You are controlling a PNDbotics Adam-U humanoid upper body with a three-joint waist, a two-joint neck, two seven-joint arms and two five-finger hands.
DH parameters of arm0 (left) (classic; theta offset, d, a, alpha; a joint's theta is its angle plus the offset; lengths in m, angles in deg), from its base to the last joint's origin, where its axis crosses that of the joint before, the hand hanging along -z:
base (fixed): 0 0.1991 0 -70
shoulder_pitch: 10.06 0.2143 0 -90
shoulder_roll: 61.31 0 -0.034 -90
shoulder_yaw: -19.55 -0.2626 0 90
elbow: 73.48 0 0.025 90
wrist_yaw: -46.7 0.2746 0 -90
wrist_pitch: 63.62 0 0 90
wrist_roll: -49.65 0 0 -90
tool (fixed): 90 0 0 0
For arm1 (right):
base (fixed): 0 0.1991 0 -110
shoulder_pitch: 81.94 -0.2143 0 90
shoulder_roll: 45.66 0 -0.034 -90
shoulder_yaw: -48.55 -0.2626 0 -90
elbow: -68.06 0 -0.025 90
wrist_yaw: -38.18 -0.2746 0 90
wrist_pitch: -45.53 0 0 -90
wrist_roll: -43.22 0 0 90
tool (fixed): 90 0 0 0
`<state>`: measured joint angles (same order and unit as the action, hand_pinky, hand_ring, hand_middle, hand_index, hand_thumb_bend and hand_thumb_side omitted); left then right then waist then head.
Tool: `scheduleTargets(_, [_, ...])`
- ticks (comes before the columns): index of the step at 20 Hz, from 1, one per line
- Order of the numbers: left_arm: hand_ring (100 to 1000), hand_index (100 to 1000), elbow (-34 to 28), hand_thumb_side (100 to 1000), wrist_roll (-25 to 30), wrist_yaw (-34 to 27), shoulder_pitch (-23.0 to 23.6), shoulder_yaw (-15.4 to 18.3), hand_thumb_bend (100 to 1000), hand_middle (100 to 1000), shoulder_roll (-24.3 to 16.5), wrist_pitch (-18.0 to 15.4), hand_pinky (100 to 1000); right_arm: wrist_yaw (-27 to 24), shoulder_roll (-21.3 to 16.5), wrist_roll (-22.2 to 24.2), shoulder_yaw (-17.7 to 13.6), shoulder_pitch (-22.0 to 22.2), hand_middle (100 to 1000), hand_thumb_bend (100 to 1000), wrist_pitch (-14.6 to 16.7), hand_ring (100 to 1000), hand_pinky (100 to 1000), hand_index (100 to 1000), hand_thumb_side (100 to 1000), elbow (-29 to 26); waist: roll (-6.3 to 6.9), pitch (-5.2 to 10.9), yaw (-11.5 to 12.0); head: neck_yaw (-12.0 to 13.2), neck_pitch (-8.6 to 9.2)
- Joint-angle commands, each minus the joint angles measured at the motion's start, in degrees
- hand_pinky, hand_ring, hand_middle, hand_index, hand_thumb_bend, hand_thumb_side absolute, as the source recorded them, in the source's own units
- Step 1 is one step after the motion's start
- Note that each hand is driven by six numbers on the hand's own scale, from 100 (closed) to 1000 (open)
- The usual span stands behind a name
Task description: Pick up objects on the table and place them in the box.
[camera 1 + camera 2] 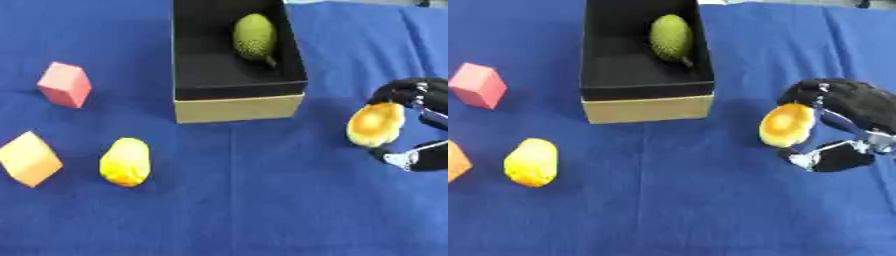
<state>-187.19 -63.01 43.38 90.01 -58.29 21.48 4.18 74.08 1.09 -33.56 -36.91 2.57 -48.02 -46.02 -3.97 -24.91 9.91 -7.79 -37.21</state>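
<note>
Right hand (846,122) grasps a golden bun (787,124) beside the box (647,107); nothing between them.

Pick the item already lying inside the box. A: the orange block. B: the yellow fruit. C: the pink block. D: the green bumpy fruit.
D: the green bumpy fruit lies on the dark floor of the box, near its far right wall.
</note>
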Motion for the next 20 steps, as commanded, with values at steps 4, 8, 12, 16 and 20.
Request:
scheduleTargets(4, [709,842,-0.89,664,-0.04,0.29,-0.03,0.04,100,627,-0.76,0.12,856,0.54,-0.86,0.27,-1.78,0.05,828,443,-2.38,899,877,866,528,-0.52,0.33,0.67,0.1,-0.46,1.04])
scheduleTargets(8, [706,842,-0.89,665,-0.06,0.33,-0.01,-0.03,100,626,-0.65,0.21,856,1.05,-0.67,0.63,-1.98,0.3,826,450,-3.33,899,877,866,542,-0.52,0.41,0.47,0.15,-0.6,1.15])
scheduleTargets(12, [704,841,-0.89,665,-0.07,0.38,0.01,-0.09,100,627,-0.56,0.24,856,1.6,-0.42,1.18,-2.53,0.59,830,460,-4.02,900,878,869,548,-0.52,0.54,0.26,0.25,-0.73,1.38])
scheduleTargets(16, [702,841,-0.89,666,-0.08,0.39,0.03,-0.17,100,627,-0.45,0.29,856,2.18,-0.13,2.19,-3.02,0.76,849,457,-4.83,907,883,895,504,-0.52,0.65,0.03,0.31,-0.98,1.6])
scheduleTargets(20, [702,840,-0.89,666,-0.02,0.42,-0.01,-0.31,100,627,-0.37,0.39,856,4.18,0.04,3.54,-3.09,0.5,855,448,-5.41,911,890,899,518,-0.52,0.75,-0.26,0.4,-1.12,1.82])
